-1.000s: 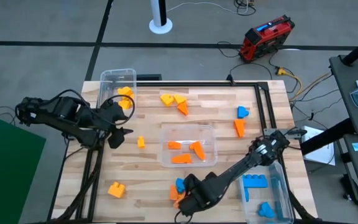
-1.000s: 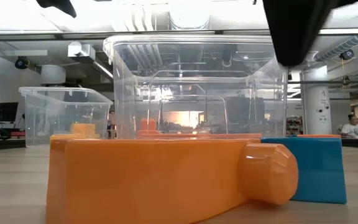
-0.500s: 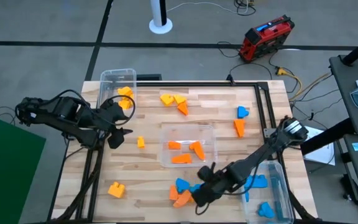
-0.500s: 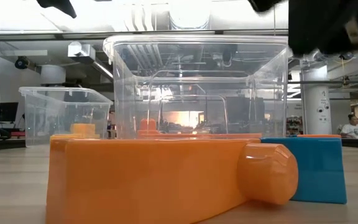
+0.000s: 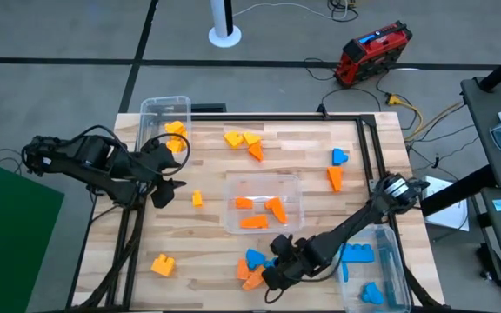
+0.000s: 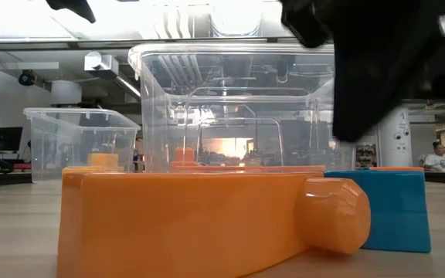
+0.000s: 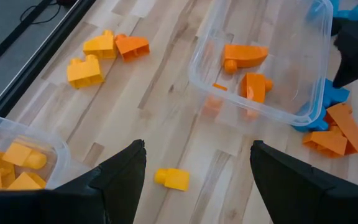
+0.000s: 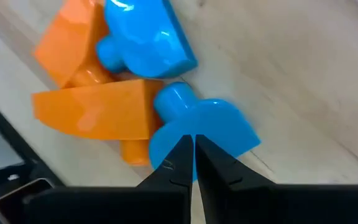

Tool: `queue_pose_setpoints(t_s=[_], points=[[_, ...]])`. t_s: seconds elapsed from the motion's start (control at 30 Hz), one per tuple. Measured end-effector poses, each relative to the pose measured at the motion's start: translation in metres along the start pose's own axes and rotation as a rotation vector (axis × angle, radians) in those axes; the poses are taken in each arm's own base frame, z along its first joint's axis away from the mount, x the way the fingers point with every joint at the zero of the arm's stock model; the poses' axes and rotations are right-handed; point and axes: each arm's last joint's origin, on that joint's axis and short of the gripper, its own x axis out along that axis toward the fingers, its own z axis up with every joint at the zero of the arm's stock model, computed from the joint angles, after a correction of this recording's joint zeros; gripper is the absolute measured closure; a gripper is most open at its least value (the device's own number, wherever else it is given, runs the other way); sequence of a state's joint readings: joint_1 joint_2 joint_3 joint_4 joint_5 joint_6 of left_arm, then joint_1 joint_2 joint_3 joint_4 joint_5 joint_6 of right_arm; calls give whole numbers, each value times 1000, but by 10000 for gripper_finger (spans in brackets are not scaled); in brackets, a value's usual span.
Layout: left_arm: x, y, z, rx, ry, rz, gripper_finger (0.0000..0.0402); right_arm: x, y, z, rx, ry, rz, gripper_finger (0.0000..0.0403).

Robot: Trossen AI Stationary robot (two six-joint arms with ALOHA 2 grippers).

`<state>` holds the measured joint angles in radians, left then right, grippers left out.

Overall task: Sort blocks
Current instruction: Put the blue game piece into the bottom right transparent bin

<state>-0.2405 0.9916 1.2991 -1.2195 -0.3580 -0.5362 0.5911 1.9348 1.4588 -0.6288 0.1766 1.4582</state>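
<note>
The right gripper's (image 8: pixel 193 163) fingers (image 8: pixel 173 163) lie almost together with only a thin slit between them, their tips over the edge of a blue block (image 8: pixel 204 127), and whether they pinch it or merely sit above it is hard to say from the wrist view. That blue block lies on the wooden surface (image 5: pixel 207 243) just in front of the middle clear bin (image 5: pixel 296 184), touching a second blue block (image 8: pixel 145 38) and two orange wedges (image 8: pixel 98 112) in one tight cluster (image 5: pixel 252 267). The high view places the right gripper (image 5: pixel 278 265) at the cluster's side nearest the right-hand bin (image 5: pixel 391 261), which holds more blue blocks (image 5: pixel 356 254). The middle bin holds orange blocks (image 5: pixel 263 211). The left gripper (image 5: pixel 165 178) hangs well to the left of the middle bin with its fingers (image 7: pixel 126 171) spread wide and empty, above a small yellow block (image 7: pixel 171 179); close behind it a third bin (image 5: pixel 152 109) holds yellow blocks (image 5: pixel 176 132). Beyond the middle bin lie loose yellow and orange pieces (image 5: pixel 243 142), and off to its far right one blue (image 5: pixel 340 157) and one orange piece (image 5: pixel 335 178). The low view alone shows an orange wedge (image 6: pixel 199 220) filling the foreground, blocking most of the surface, with the dark right arm (image 6: pixel 377 62) overhead.
</note>
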Motion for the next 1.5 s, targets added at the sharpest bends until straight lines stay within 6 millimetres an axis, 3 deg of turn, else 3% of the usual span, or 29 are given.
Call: queue_pose_setpoints(t_s=[0.5, 0.7, 0.87, 1.0, 1.13, 1.3, 1.5], points=[[0, 1, 0, -7, -14, 23, 138, 15, -4, -5, -39, 87, -83, 394], [0, 1, 1, -6, -14, 23, 138, -9, -20, -5, -50, 141, -235, 394], [1, 0, 1, -2, -14, 23, 138, -41, -17, 1, 53, 199, -165, 394], [1, 0, 1, 0, -15, 23, 138, -53, -13, 4, 101, 193, -96, 393], [1, 0, 1, 1, -15, 22, 138, -67, -20, 9, 237, 181, -159, 390], [1, 0, 1, 3, -17, 22, 138, -71, -27, 19, 337, 178, -208, 360], [1, 0, 1, 3, -17, 22, 138, -70, -28, 29, 296, 200, -198, 279]])
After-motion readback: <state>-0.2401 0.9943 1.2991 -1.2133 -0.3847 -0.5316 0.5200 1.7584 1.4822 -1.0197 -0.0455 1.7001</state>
